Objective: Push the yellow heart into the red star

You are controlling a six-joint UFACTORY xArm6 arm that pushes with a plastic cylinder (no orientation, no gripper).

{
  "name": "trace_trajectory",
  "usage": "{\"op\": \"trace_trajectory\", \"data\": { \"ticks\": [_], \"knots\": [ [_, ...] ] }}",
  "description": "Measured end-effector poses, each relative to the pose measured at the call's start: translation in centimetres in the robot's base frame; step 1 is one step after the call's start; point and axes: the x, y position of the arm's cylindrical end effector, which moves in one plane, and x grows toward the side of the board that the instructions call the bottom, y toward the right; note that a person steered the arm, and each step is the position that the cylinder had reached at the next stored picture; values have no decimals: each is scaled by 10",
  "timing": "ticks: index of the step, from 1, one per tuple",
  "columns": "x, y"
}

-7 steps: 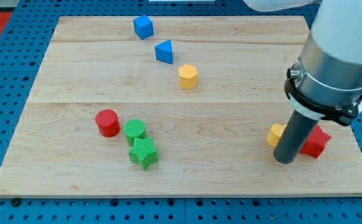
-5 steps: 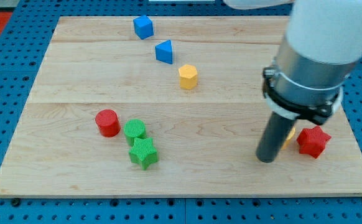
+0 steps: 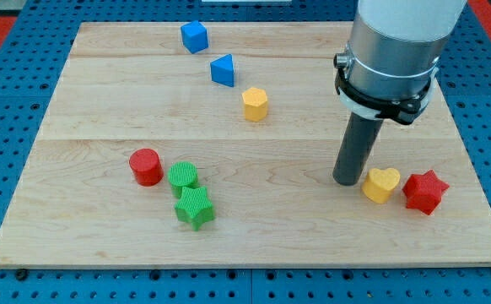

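no readable text, no labels, no brands, no numbers or signs on anything in view

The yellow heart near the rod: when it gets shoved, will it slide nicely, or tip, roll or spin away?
The yellow heart looks squat and flat-bottomed, so it should slide rather than tip or roll. My tip sits at its left lobe, so its rounded side may make it swivel. The red star is close, so travel is short.

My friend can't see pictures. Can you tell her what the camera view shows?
My tip rests just left of the yellow heart, which sits beside the red star near the wooden board's right edge. Other red, green, blue and yellow blocks lie scattered farther left.
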Motion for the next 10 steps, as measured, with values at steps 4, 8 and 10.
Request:
{"op": "trace_trajectory", "data": {
  "ticks": [4,8,10],
  "knots": [
    [-2,23],
    [4,23],
    [17,23]
  ]
}}
